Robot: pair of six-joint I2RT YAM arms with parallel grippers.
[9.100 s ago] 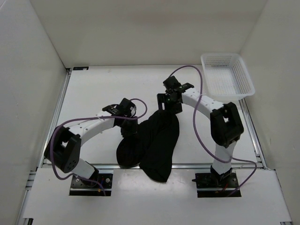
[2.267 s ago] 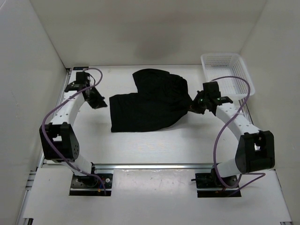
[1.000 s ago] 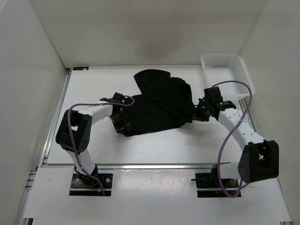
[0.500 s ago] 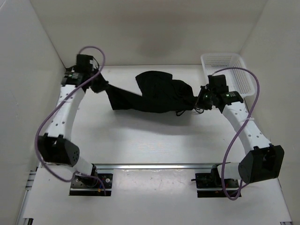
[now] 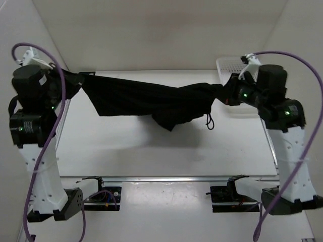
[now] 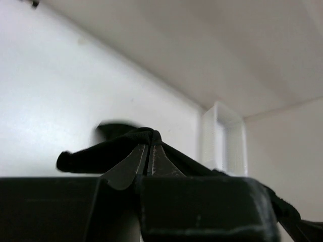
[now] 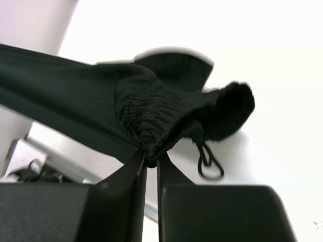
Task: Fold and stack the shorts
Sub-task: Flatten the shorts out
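Observation:
The black shorts (image 5: 151, 101) hang in the air above the table, stretched between both raised arms, with a bunch of fabric sagging in the middle and the drawstring loop (image 5: 209, 121) hanging near the right gripper. At the far left my left gripper (image 5: 75, 82) is shut on one end of the shorts (image 6: 121, 146). My right gripper (image 5: 228, 95) at the far right is shut on the gathered waistband end (image 7: 151, 121). In the right wrist view the drawstring (image 7: 208, 162) dangles beside the fingers.
A white mesh basket (image 5: 231, 65) stands at the back right corner of the table, partly behind the right arm; it also shows in the left wrist view (image 6: 224, 141). White walls enclose the table (image 5: 151, 151) on three sides.
Both arms have risen and moved apart, lifting the shorts off the table and pulling them taut. The left gripper took hold of the left end about a second ago.

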